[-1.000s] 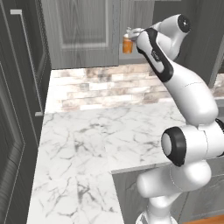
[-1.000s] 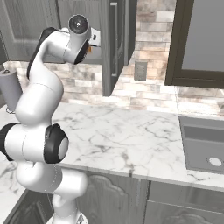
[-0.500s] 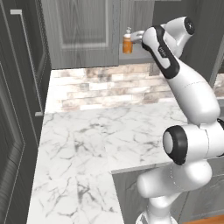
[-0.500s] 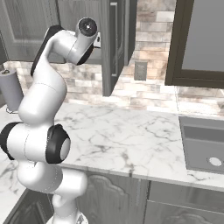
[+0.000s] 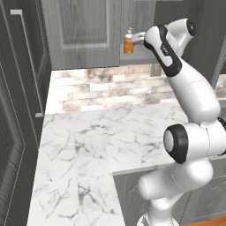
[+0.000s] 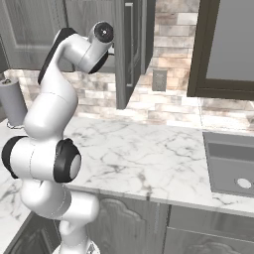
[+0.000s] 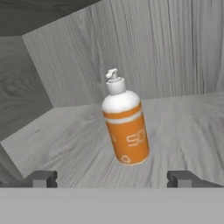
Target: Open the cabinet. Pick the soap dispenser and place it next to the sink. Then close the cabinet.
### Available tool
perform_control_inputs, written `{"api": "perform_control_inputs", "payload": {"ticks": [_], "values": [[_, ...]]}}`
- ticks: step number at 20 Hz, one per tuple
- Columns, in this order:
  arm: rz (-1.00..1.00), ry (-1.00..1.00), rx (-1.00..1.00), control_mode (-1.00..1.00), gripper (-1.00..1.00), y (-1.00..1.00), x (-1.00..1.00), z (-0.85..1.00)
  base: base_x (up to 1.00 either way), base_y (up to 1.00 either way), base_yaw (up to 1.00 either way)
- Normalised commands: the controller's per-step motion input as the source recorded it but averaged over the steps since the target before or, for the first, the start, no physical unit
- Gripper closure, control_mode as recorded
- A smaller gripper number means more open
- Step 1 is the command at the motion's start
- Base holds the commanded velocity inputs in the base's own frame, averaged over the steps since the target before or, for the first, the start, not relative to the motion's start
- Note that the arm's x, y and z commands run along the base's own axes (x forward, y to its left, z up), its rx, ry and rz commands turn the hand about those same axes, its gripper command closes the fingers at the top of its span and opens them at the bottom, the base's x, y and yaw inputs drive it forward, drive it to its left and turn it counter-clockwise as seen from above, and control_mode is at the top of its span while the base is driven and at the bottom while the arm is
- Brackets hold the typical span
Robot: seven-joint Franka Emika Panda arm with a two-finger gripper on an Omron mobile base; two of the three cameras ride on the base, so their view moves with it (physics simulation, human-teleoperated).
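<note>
Hand spread wide, facing one orange soap dispenser upright on the single shelf of the open cabinet.

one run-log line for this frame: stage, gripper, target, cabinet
stage: reach to pick | gripper: open, empty, short of bottle | soap dispenser: standing on cabinet shelf, ungrasped | cabinet door: open | sink: nothing beside it

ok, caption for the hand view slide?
Open pincer lined up on the upright orange soap dispenser standing on the grey cabinet shelf, not yet touching it.
</note>
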Motion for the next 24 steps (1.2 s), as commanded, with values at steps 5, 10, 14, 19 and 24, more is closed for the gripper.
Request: {"api": "perform_control_inputs", "payload": {"ticks": [5, 10, 14, 19, 24], "values": [[0.00, 0.00, 0.00, -1.00, -1.00, 0.14, 0.35, 0.00, 0.00, 0.00, 0.00], [0.00, 0.00, 0.00, -1.00, -1.00, 0.11, 0.38, 0.00, 0.00, 0.00, 0.00], [0.00, 0.00, 0.00, -1.00, -1.00, 0.00, 0.26, 0.00, 0.00, 0.00, 0.00], [0.00, 0.00, 0.00, -1.00, -1.00, 0.00, 0.20, 0.00, 0.00, 0.00, 0.00], [0.00, 0.00, 0.00, -1.00, -1.00, 0.00, 0.01, 0.00, 0.00, 0.00, 0.00]]}}
